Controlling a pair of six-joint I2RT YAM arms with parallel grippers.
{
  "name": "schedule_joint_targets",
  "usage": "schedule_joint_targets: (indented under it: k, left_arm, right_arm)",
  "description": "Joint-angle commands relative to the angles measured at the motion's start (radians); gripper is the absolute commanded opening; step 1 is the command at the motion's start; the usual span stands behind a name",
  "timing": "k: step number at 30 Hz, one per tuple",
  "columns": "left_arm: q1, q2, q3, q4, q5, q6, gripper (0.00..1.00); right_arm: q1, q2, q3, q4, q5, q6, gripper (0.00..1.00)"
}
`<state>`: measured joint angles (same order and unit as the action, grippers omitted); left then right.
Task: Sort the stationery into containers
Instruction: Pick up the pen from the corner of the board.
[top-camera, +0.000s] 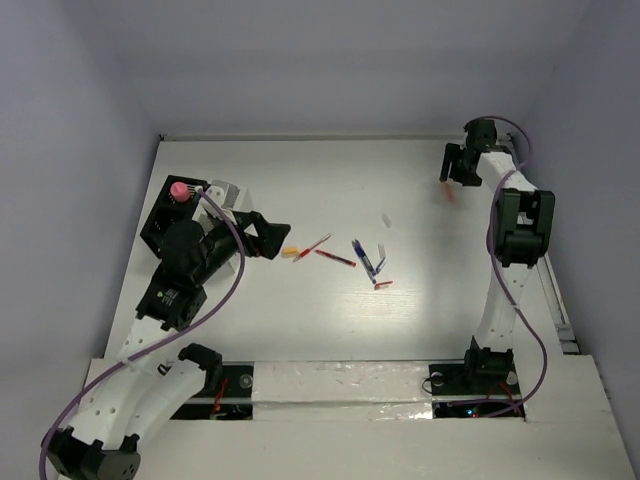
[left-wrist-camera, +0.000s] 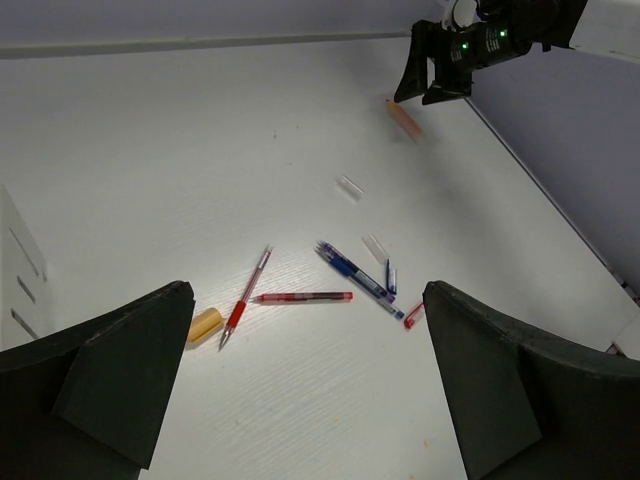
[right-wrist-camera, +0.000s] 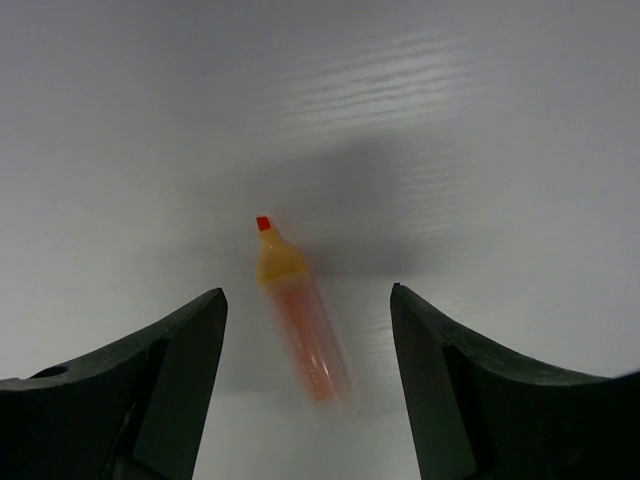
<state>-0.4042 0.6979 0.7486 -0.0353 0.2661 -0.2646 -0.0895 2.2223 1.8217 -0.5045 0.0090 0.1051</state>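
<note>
An orange highlighter, uncapped and motion-blurred, shows between the fingers of my right gripper, which is open and touches it on neither side. From above it is a blurred orange streak just below the right gripper at the far right. Two red pens, two blue pens, a yellow-orange cap and a red cap lie mid-table. My left gripper hovers open and holds nothing, left of them. The black container holds a pink-topped piece; the white container adjoins it.
Two clear caps lie on the table beyond the pens. The left arm's body partly covers the containers in the top view. Walls close the table on the left, back and right.
</note>
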Motion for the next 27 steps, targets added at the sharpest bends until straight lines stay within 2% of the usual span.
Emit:
schedule_joint_targets:
  k: [1,3,4,6,9,10,12,14,15,17,19,21,25,27]
  left_arm:
    - [0.030,-0.014,0.014,0.038,0.030,0.019,0.99]
    - [0.041,-0.012,0.012,0.044,0.047,0.013,0.99]
    - [0.041,-0.008,0.014,0.048,0.056,0.011,0.99]
    - [0.060,-0.003,0.012,0.051,0.070,0.002,0.99]
    - [0.070,0.002,0.009,0.051,0.070,-0.004,0.99]
    - [0.070,0.002,0.009,0.049,0.071,-0.007,0.99]
    - [0.070,-0.003,0.008,0.049,0.074,-0.007,0.99]
    - [0.070,-0.008,0.005,0.049,0.081,-0.010,0.99]
    - [0.070,-0.006,0.002,0.051,0.087,-0.013,0.99]
    - [0.070,-0.005,-0.003,0.058,0.111,-0.021,0.99]
    - [0.070,0.002,-0.005,0.066,0.130,-0.027,0.99]
    - [0.070,0.012,-0.009,0.072,0.162,-0.041,0.99]
    - [0.070,0.028,-0.020,0.104,0.219,-0.062,0.97]
    - [0.070,0.038,-0.025,0.116,0.242,-0.073,0.90]
  right_arm:
    - [0.008,0.071,0.115,-0.138,-0.032,-0.068,0.70]
    - [0.008,0.108,0.163,-0.167,-0.029,-0.067,0.67]
    - [0.008,0.120,0.165,-0.176,-0.027,-0.064,0.62]
    - [0.019,0.137,0.150,-0.174,-0.015,-0.061,0.60]
    - [0.051,0.134,0.133,-0.166,0.045,-0.065,0.51]
    - [0.060,0.134,0.136,-0.172,0.075,-0.067,0.45]
    - [0.085,0.137,0.137,-0.184,0.104,-0.070,0.43]
    - [0.085,0.137,0.136,-0.189,0.124,-0.068,0.16]
    - [0.085,0.142,0.142,-0.196,0.123,-0.061,0.08]
    - [0.085,0.143,0.146,-0.223,0.135,-0.039,0.06]
    - [0.085,0.107,0.117,-0.185,0.126,-0.035,0.14]
    - [0.085,0.086,0.077,-0.169,0.105,-0.028,0.00]
    - [0.094,-0.010,-0.014,-0.068,0.050,0.013,0.00]
    - [0.105,-0.120,-0.105,-0.016,0.023,0.041,0.00]
